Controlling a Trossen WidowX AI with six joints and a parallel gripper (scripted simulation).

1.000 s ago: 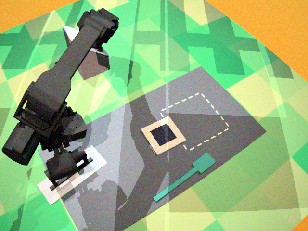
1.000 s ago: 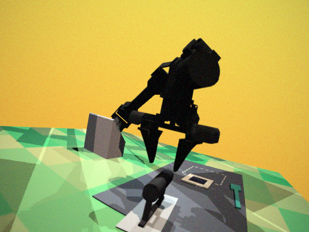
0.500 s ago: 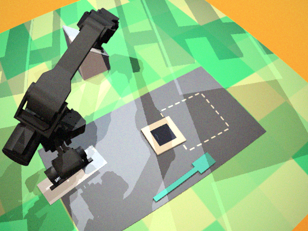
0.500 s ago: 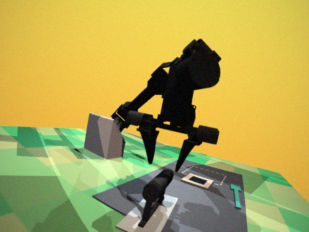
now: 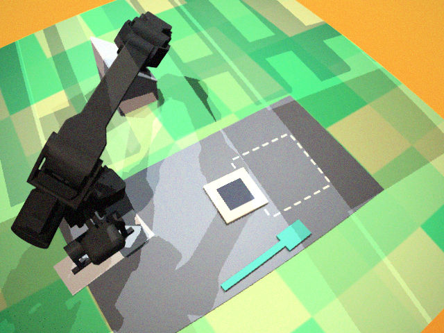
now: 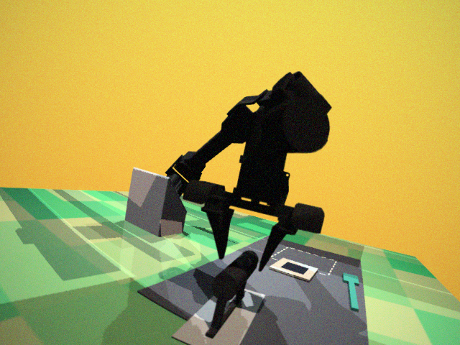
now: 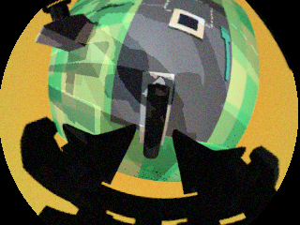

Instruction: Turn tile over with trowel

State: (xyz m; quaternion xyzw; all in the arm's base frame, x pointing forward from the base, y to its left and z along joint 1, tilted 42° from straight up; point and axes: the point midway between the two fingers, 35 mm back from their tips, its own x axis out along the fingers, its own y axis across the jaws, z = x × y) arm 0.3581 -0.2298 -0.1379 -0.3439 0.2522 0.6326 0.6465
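The trowel has a pale flat blade and a raised black handle. It lies across the end of the grey mat. My gripper is open above the handle, which shows between the fingertips in the wrist view. Its fingertips are hard to make out in the top view. The tile lies flat, dark mark up, beside the dashed outline, its right side overlapping the outline's near edge.
A flat teal T-shaped piece lies near the mat's side edge. A grey-white wedge-shaped block stands off the mat, close to the arm's base.
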